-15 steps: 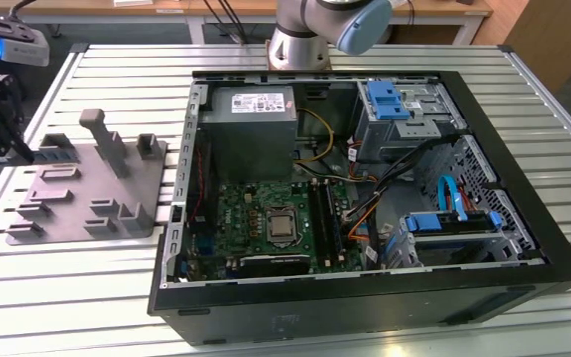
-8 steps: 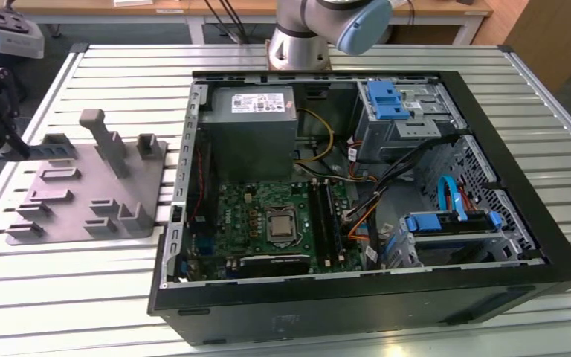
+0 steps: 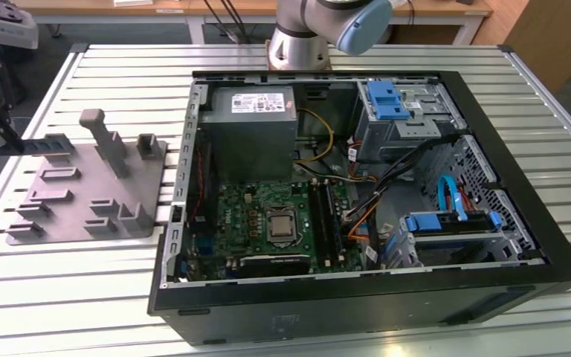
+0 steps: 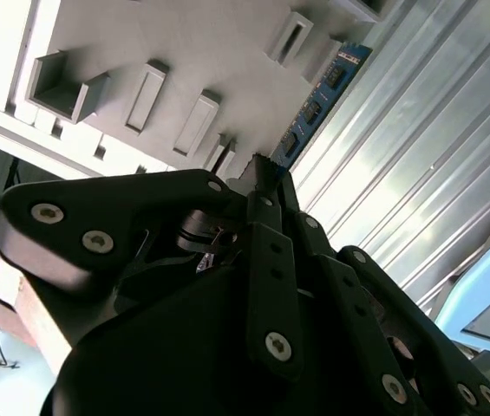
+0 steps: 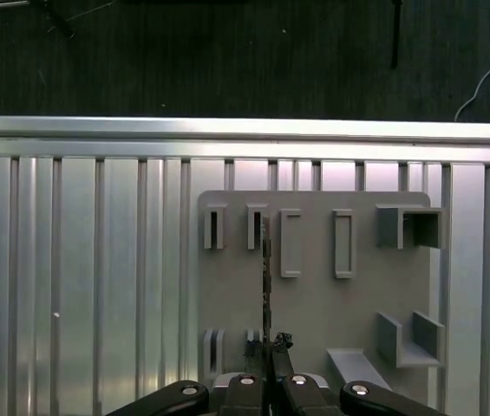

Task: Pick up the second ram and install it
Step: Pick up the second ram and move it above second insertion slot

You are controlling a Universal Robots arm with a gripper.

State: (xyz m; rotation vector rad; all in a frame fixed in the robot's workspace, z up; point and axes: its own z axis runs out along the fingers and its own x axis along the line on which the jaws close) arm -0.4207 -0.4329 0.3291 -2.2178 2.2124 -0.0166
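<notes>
The second ram (image 4: 324, 91) was held on edge, pinched near its middle by the gripper (image 4: 262, 173), whose fingers were pressed together on the strip. In the second wrist view its blue-green face, set with a row of dark chips, was seen running away from the fingertips along the border of the grey fixture (image 4: 184, 52), with the slatted metal table (image 4: 418, 173) just beside it. In the first wrist view the strip was seen edge-on as a thin dark line crossing the fixture plate between two rows of narrow upright slots. Its lower edge hung clear of the slots.

In the exterior view the gripper and the strip were found at the fixture's end toward the exterior view's left, well apart from the open computer case (image 3: 484, 297), which lay on its side on the same table. Inside the case the green motherboard (image 3: 256, 223) was laid flat, with the grey power supply (image 3: 250, 123) next to it and blue drive brackets (image 3: 385, 100) toward the exterior view's right. The arm's base (image 3: 300, 44) was set on the table beyond the case.
</notes>
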